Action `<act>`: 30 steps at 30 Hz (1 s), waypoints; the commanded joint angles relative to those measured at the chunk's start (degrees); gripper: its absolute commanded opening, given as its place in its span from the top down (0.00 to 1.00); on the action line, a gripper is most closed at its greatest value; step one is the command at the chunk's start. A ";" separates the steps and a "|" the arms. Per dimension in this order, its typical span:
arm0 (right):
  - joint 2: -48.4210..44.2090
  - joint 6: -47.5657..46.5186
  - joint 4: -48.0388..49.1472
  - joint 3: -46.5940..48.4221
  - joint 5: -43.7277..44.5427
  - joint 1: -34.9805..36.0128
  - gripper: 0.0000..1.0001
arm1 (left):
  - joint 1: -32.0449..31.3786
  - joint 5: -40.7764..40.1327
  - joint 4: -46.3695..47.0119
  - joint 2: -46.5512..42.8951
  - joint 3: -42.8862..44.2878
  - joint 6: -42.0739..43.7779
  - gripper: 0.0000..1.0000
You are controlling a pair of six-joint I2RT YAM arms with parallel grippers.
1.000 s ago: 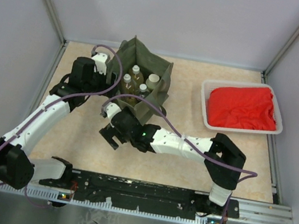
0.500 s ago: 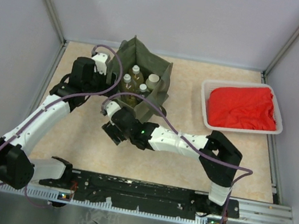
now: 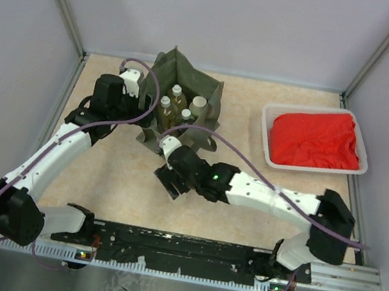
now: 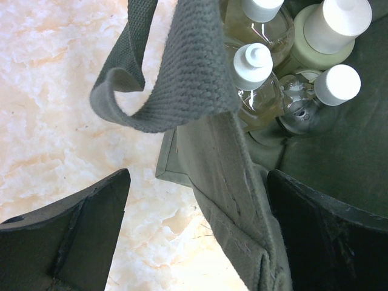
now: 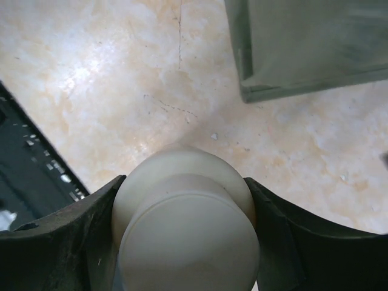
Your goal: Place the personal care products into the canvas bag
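Grips smooth pale-cream round-capped bottle (image 5: 185, 206) in right claw (image 5: 185, 233); holds left claw (image 4: 197, 236) wide astride wall of olive-green canvas bag (image 4: 221, 160).

Lighting was bright, even, overhead; shadows lay soft. Glare whitened the counter (image 4: 36, 48) in both wrist views. The nearest bottle (image 5: 188, 224) was blurred.

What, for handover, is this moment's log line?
left gripper: open astride olive canvas bag | right gripper: shut on pale cream bottle
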 commanded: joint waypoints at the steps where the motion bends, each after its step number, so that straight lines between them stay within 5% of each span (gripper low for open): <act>1: -12.84 3.78 -4.63 6.34 1.48 -0.29 1.00 | 0.07 -0.53 -1.40 1.35 -0.16 1.05 0.00; 7: -15.58 2.02 -17.36 20.00 7.22 -1.21 1.00 | 0.07 -0.44 -1.57 1.68 0.84 1.05 0.00; 12: -12.72 -3.28 -21.45 33.14 0.76 -8.92 1.00 | 0.07 0.22 -1.57 1.74 1.37 0.85 0.00; 24: 14.13 -10.95 -30.42 77.82 -17.89 -23.20 1.00 | 0.07 0.19 -2.56 2.56 3.64 1.22 0.00; 30: 15.80 -8.80 -22.48 70.47 -21.18 -24.76 1.00 | 0.08 0.39 -3.79 2.57 5.41 1.78 0.00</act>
